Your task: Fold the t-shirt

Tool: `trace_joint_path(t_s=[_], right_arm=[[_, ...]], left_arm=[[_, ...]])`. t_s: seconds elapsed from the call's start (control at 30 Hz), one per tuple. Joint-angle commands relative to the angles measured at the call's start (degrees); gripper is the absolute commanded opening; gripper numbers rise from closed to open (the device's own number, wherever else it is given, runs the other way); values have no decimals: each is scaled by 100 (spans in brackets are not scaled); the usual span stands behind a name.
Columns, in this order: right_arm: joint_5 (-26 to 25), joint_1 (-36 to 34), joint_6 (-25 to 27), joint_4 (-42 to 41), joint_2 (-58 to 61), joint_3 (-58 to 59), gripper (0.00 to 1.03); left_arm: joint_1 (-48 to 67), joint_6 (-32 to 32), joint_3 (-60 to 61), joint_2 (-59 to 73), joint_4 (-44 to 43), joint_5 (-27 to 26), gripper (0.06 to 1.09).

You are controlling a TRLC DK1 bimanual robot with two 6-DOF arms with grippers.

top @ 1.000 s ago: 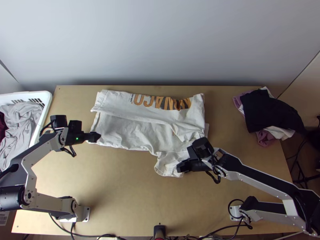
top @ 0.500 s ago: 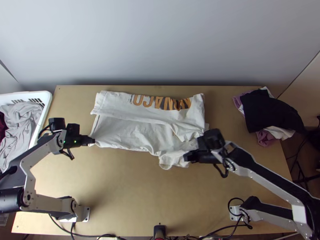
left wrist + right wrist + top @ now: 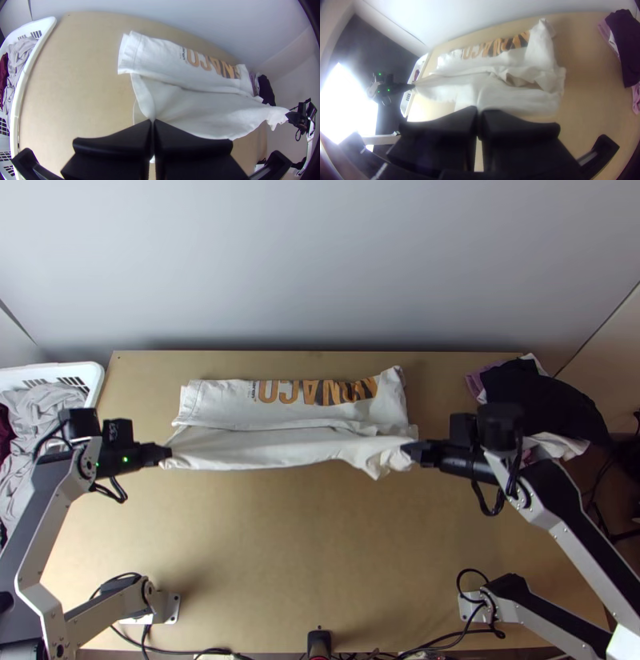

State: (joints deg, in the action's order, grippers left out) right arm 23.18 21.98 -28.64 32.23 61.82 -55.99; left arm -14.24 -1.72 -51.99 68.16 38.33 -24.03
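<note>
The white t-shirt (image 3: 280,448) lies folded in a long band across the table's far half, orange and black lettering on its far layer. Its near edge is lifted and stretched between the grippers. At its left end my left gripper (image 3: 166,454) is shut on a near corner; the left wrist view has the cloth pinched in the left gripper (image 3: 152,121). Toward the right end, my right gripper (image 3: 414,452) is shut on bunched cloth, and in the right wrist view the cloth runs into the right gripper (image 3: 478,110).
A white basket (image 3: 94,390) of grey and dark red cloth stands at the left edge. A pile of black, white and mauve clothes (image 3: 548,400) lies at the table's far right. Bare wood (image 3: 296,548) spreads between the arms' bases.
The right gripper has moved up the picture and to the right with its cloth, the left slightly outward. The near edge was slack with a bunched flap and is now drawn out nearly straight.
</note>
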Motion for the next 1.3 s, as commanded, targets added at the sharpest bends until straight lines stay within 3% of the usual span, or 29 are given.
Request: trace_joint_path(t_s=[0.0,0.4,0.57,0.87,1.27], right_arm=[[20,-317,61,-419,726,-861,3],[2,-449,43,-1175,2879,-1916,3],[-6,-589,192,-1360,3582,-2250,3],[-103,-871,526,-1588,4321,-2338,3],[-332,-1099,553,-2063,5331,-2575,3]], left_arm=[[361,743,-980,365,122,-84,9],[255,1349,-2404,3010,-800,13,9],[246,1595,-2966,3889,-1064,347,9],[527,1604,-3696,4742,-1161,654,9],[1099,1701,-4794,5893,-1020,1076,9]])
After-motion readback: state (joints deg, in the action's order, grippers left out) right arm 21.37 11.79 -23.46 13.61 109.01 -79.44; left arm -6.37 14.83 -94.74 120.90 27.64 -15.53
